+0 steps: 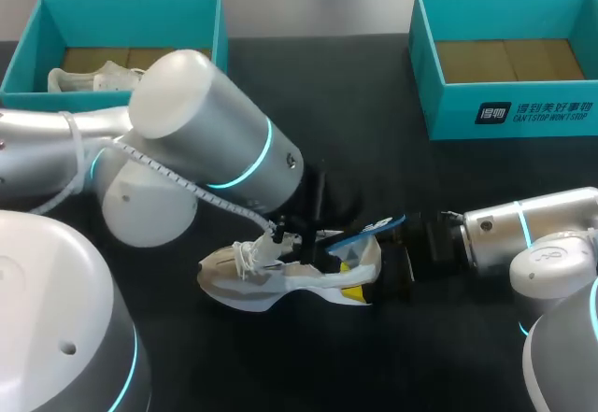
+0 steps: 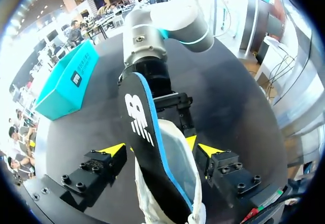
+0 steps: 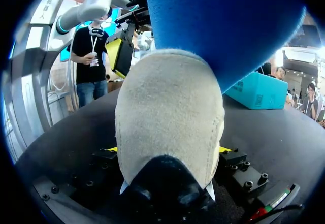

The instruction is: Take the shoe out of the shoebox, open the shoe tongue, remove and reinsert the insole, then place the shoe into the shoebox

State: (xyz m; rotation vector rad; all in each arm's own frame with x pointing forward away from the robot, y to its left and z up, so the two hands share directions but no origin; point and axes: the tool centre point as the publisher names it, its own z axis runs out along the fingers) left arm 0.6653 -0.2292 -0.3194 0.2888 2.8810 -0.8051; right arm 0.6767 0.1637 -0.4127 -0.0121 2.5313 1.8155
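A white sneaker [image 1: 250, 277] stands upright in the middle of the black table. A black insole with a blue edge [image 2: 139, 122] sticks up out of its opening. My left gripper [image 2: 161, 152] stands open, its yellow tips on either side of the insole and apart from it. In the head view those fingers show below the left wrist, right of the laces. My right gripper [image 3: 168, 150] is shut on the shoe's beige heel [image 3: 167, 107], one finger against each side. Above the heel, the insole's blue underside [image 3: 223, 26] fills the right wrist view.
A teal shoebox [image 1: 37, 52] at the back left holds another white shoe [image 1: 93, 80]. A second teal shoebox [image 1: 439, 104] at the back right shows only its cardboard floor. My left arm's bulky forearm [image 1: 206, 132] hangs over the table left of centre.
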